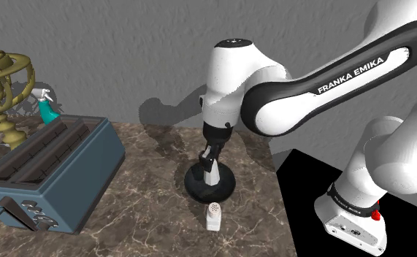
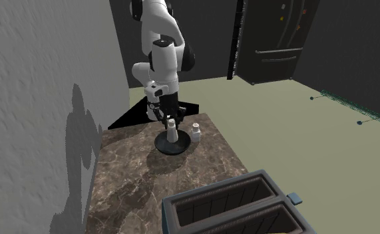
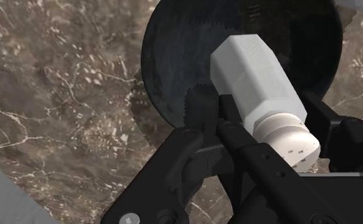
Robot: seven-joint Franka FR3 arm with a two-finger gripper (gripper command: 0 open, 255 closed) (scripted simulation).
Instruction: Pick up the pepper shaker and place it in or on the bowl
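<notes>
Bowl (image 1: 196, 191): is sitting on the tabletop (image 1: 141, 212), toward its edge at the shoulder view's right.
Pepper shaker (image 1: 210, 175): is held in the pincer, over the bowl.
Second shaker (image 1: 213, 216): is sitting just beside the bowl.
Toaster (image 1: 46, 171): is lying at the tabletop's opposite end.

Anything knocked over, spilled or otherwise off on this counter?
Nothing stands out. The gripper clasps a white shaker, cap up, over the black bowl. A second shaker stands upright on the counter beside the bowl. The toaster sits flat. No spill shows.
</notes>
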